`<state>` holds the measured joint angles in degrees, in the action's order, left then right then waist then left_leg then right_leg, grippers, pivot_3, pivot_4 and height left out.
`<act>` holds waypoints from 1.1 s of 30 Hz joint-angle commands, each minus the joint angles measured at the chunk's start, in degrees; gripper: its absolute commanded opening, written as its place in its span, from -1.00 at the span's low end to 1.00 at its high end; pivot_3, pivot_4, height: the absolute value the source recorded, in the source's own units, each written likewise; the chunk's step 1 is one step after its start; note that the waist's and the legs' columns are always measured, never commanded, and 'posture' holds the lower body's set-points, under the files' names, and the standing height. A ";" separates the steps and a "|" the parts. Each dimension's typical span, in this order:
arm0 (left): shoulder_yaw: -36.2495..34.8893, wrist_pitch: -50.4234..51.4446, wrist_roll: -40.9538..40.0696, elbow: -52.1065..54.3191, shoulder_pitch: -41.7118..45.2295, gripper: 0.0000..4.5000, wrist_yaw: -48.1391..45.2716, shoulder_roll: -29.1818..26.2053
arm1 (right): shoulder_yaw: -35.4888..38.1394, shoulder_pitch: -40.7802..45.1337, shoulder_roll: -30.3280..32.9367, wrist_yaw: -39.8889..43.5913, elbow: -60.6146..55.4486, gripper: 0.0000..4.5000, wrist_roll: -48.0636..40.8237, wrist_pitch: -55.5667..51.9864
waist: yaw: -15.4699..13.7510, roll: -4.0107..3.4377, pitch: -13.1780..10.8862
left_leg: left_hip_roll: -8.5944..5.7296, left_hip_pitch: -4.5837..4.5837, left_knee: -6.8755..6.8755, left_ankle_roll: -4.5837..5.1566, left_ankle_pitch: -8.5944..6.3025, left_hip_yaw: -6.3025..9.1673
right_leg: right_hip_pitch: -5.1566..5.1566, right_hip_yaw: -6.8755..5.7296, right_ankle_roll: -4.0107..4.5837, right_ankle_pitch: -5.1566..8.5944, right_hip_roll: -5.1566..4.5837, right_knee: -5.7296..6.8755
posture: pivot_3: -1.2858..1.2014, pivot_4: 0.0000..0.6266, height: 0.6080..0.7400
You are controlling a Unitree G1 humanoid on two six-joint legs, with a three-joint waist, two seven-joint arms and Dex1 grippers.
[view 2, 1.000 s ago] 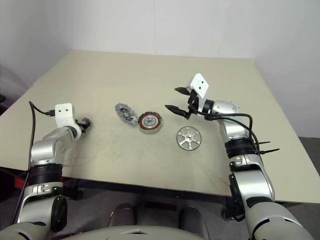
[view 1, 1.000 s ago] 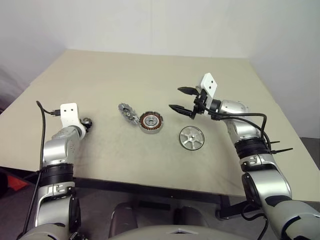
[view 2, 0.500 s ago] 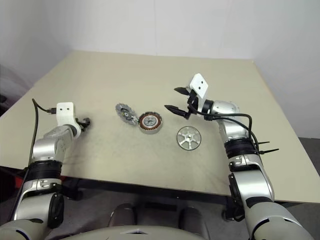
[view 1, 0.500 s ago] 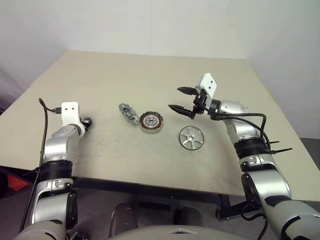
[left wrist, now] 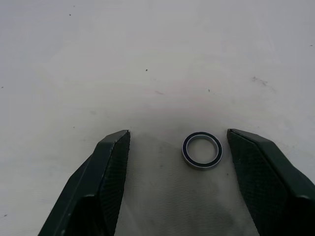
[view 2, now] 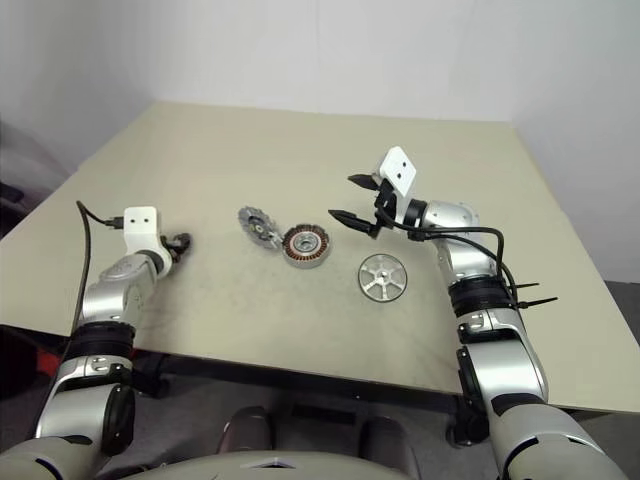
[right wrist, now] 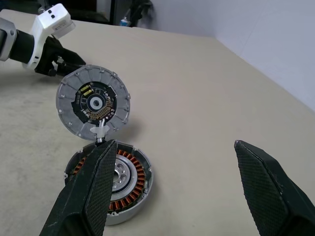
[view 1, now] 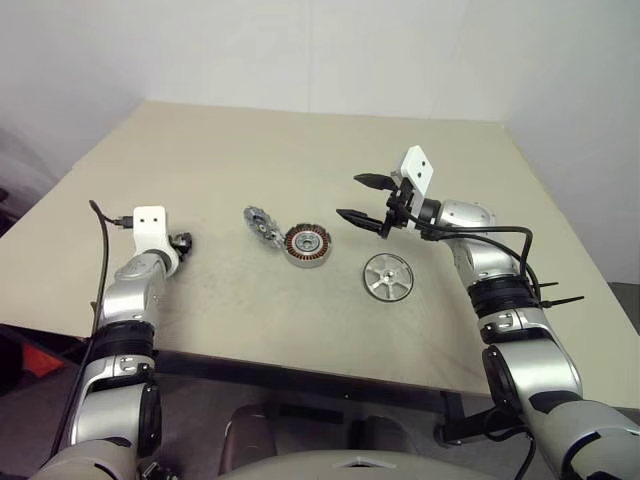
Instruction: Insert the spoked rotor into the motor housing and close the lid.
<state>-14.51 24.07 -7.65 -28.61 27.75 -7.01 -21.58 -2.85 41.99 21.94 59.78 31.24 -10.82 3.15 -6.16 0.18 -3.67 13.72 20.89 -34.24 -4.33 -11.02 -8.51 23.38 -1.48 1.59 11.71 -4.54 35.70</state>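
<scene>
No part has been picked up, so the opening step, fetching the small metal ring with the left gripper, is judged to be in hand. The flat silver spoked rotor disc point(view 1: 387, 277) lies alone on the beige tabletop point(view 1: 300, 150), at about four o'clock from the round dark motor housing with copper-brown windings point(view 1: 306, 245). The silvery-and-dark notched lid point(view 1: 261, 223) is propped open at the housing's ten o'clock edge, touching it, its inner face turned up.

The right gripper point(view 1: 362, 199) hangs above the tabletop at about one o'clock of the housing, fingers spread wide and holding nothing. The left gripper point(left wrist: 178, 136), well apart at the housing's nine o'clock, is set low with fingers wide on either side of a small dark metal ring point(left wrist: 202, 150), which lies untouched on the tabletop.

The next move is judged to call for the left gripper to be closed on the small ring, so that the ring can be lifted.

Compared with a second ago, the left arm has moved slightly to the right; the right gripper is unchanged, and the three parts have shifted slightly to the right in view, together with the table.
</scene>
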 commanded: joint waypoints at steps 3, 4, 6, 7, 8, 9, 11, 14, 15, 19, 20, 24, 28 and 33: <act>0.81 -0.31 -0.39 -1.11 0.10 0.47 -1.31 1.12 | 1.07 1.00 0.21 0.03 -2.65 0.92 -1.31 0.33 | -0.01 0.00 0.00 | 0.00 0.00 0.00 0.00 0.00 0.00 | -0.01 -0.01 0.00 0.00 -0.01 0.00 | 0.03 -1.00 1.00; 0.82 -0.36 -0.37 -1.12 0.10 0.47 -1.35 1.13 | 1.07 1.00 0.21 0.03 -2.65 0.92 -1.31 0.34 | -0.02 0.00 0.00 | 0.00 0.00 0.00 0.00 0.00 0.00 | -0.01 -0.01 0.00 0.00 -0.01 0.00 | 0.03 -1.00 1.00; 0.80 -0.39 -0.35 -1.14 0.10 0.47 -1.36 1.13 | 1.06 1.00 0.22 0.03 -2.65 0.92 -1.32 0.34 | -0.02 0.00 0.00 | 0.00 0.00 0.01 0.00 0.00 0.00 | -0.01 -0.01 0.00 0.00 -0.01 -0.01 | 0.03 -1.00 1.00; 0.80 -0.40 -0.34 -1.15 0.10 0.47 -1.37 1.14 | 1.06 1.00 0.22 0.02 -2.65 0.92 -1.32 0.34 | -0.01 0.00 0.00 | 0.00 0.00 0.01 0.00 0.00 0.00 | -0.01 -0.01 0.00 0.00 -0.01 -0.01 | 0.03 -1.00 1.00; 0.79 -0.40 -0.34 -1.15 0.10 0.47 -1.37 1.14 | 1.05 1.00 0.22 0.02 -2.65 0.92 -1.33 0.34 | -0.01 0.00 0.00 | 0.00 0.00 0.01 0.00 0.00 0.00 | -0.01 -0.01 -0.01 0.00 -0.01 -0.01 | 0.03 -1.00 1.00; 1.31 -1.16 -0.04 -1.73 0.02 0.47 -1.96 1.16 | 1.01 1.18 0.10 -0.01 -2.46 0.92 -1.29 0.40 | -0.02 0.00 0.00 | 0.00 0.00 0.01 0.00 0.00 0.00 | -0.01 -0.01 -0.01 0.00 -0.01 -0.01 | 0.03 -1.00 1.00; 2.37 -2.63 0.59 -2.54 -0.16 0.47 -3.16 1.12 | 0.96 1.41 -0.06 -0.03 -2.22 0.92 -1.28 0.46 | -0.04 -0.01 0.00 | 0.00 0.01 0.01 0.00 0.00 0.00 | -0.01 -0.01 -0.01 0.00 -0.01 -0.02 | 0.03 -1.00 1.00; 3.04 -4.66 1.22 -3.75 -0.29 0.47 -4.06 1.12 | 0.97 1.48 -0.08 -0.03 -2.13 0.92 -1.27 0.52 | -0.11 -0.01 0.01 | -0.01 0.01 0.02 0.00 0.00 0.00 | -0.01 -0.01 -0.01 0.01 -0.02 -0.03 | 0.03 -1.00 1.00; 3.01 -5.42 1.31 -4.47 -0.27 0.47 -4.28 1.15 | 0.99 1.50 -0.08 -0.02 -2.10 0.92 -1.29 0.52 | -0.14 -0.02 0.01 | -0.02 0.01 0.02 0.00 0.00 0.00 | -0.02 -0.01 -0.01 0.01 -0.04 -0.04 | 0.03 -1.00 1.00; 2.76 -7.43 1.71 -6.84 -0.35 0.47 -4.79 1.15 | 1.04 1.55 -0.04 -0.08 -2.01 0.92 -1.25 0.63 | -0.18 -0.09 0.05 | -0.06 0.01 0.03 0.00 0.00 -0.01 | -0.04 -0.01 -0.02 0.01 -0.09 -0.05 | 0.03 -1.00 1.00; 2.61 -7.71 1.67 -7.27 -0.42 0.47 -4.81 1.15 | 1.07 1.55 -0.03 -0.12 -2.00 0.92 -1.24 0.67 | -0.18 -0.12 0.07 | -0.07 0.00 0.03 0.00 0.00 -0.01 | -0.05 -0.01 -0.02 0.01 -0.10 -0.05 | 0.03 -1.00 1.00; 2.10 -8.05 1.29 -7.80 -0.97 0.47 -4.63 1.35 | 1.10 1.48 0.05 -0.18 -2.03 0.92 -1.20 0.73 | -0.18 -0.27 0.16 | -0.07 -0.02 0.04 0.00 0.00 -0.01 | -0.06 -0.01 -0.03 0.02 -0.10 -0.05 | 0.03 -1.00 1.00; 1.85 -7.39 1.23 -7.72 -1.44 0.07 -4.21 1.38 | 1.14 1.58 -0.02 -0.24 -1.96 0.92 -1.23 0.83 | -0.14 -0.38 0.23 | -0.07 -0.04 0.05 0.00 0.00 -0.01 | -0.06 0.00 -0.04 0.02 -0.10 -0.06 | 0.03 -1.00 1.00; 1.59 -6.36 1.31 -7.67 -1.45 -0.35 -3.70 0.89 | 1.09 1.80 -0.16 -0.22 -1.64 0.92 -1.18 1.04 | 0.41 -0.54 0.33 | -0.07 -0.17 0.16 0.00 0.00 -0.02 | -0.08 0.01 -0.06 0.04 -0.07 -0.04 | 0.03 -1.00 1.00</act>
<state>-13.44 15.74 -6.67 -34.33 27.51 -10.96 -20.83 -2.84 42.01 21.86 59.78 31.23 -10.93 3.24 -5.76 -0.35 -3.34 13.65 20.68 -34.05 -4.33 -11.02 -8.53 23.31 -1.47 1.51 11.76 -4.60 35.67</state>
